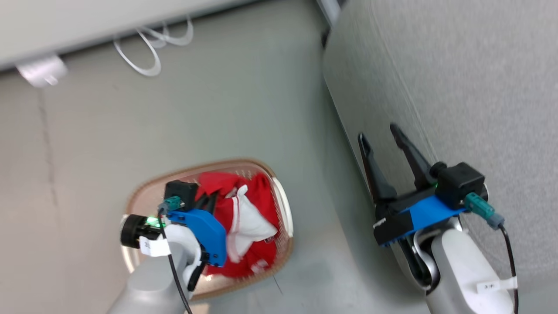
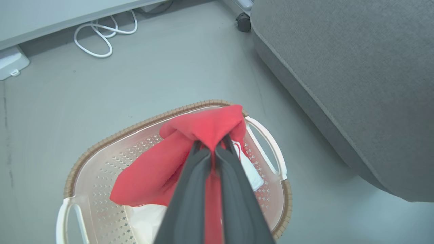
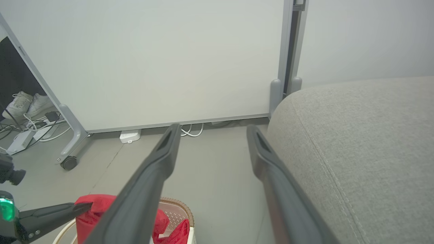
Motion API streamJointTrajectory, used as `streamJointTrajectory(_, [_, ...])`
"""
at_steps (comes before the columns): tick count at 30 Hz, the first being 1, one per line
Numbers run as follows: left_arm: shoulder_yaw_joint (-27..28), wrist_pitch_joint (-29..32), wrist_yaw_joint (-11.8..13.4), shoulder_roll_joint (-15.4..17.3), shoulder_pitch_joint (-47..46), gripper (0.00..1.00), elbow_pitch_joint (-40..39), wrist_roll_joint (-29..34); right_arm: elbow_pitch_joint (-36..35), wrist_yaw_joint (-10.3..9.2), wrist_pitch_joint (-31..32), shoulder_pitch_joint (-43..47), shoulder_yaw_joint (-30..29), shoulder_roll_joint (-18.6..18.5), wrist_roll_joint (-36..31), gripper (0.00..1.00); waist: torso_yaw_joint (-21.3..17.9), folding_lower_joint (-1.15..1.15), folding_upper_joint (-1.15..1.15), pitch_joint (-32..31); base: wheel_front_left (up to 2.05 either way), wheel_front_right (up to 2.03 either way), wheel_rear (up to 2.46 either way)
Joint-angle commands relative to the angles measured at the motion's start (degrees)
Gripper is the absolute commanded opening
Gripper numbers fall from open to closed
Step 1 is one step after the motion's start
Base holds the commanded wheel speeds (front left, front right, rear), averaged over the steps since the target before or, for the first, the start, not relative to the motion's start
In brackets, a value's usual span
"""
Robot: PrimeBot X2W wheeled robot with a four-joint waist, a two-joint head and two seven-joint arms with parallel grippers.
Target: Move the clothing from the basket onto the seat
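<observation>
The oval cream basket (image 1: 285, 205) with its brown rim stands on the floor left of the seat (image 1: 457, 87), a big light-grey cushion. Red clothing (image 1: 261, 196) with white trim lies bunched inside it. In the left wrist view my left gripper (image 2: 212, 146) is shut on a fold of a red garment (image 2: 203, 127), which hangs from the fingertips down into the basket (image 2: 135, 127). The right wrist view shows that garment (image 3: 91, 206) raised above the basket rim (image 3: 179, 205). My right gripper (image 1: 378, 133) is open and holds nothing, beside the seat's left edge.
A white cable (image 2: 98, 37) loops on the floor by a white partition (image 3: 169, 67) on castors (image 3: 69, 162), with a white power strip (image 2: 10, 62) beside it. Shoes (image 3: 27, 103) and more cables lie behind the partition. Bare grey floor (image 1: 239, 109) lies between basket and seat.
</observation>
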Motion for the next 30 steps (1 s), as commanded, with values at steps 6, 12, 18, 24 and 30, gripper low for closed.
streamJointTrajectory(6, [-5.1,-0.24,-0.11,-0.42,2.54,0.0,-5.95,-4.72,0.31,0.03,2.25,5.56,-1.28,-0.25,-0.77,1.0,7.47,0.01,-0.01,-14.89,0.0,0.0,0.0])
streamJointTrajectory(12, [-10.18,-0.02,-0.11,-0.57,1.13,0.0,-11.72,-8.53,-1.05,0.03,4.38,10.04,-2.83,-0.24,-1.53,1.0,10.51,0.01,-0.01,-19.99,0.0,0.0,0.0])
streamJointTrajectory(18, [-14.75,0.68,-0.12,-0.66,-2.51,0.0,-16.83,-11.97,-3.06,0.03,6.12,12.69,-2.98,-0.23,-1.31,1.0,12.18,0.01,-0.01,-21.86,0.0,0.0,0.0])
streamJointTrajectory(24, [-18.62,1.4,-0.12,-0.75,-6.46,0.0,-20.47,-15.64,-4.48,0.03,6.89,13.51,-2.54,-0.23,-0.64,1.0,12.76,0.01,-0.01,-22.93,0.0,0.0,0.0])
streamJointTrajectory(30, [-22.28,2.47,-0.12,-0.75,-10.24,0.0,-22.44,-18.76,-5.33,0.03,7.48,13.59,-1.8,-0.24,-0.77,1.0,12.24,0.01,-0.01,-23.28,0.0,0.0,0.0])
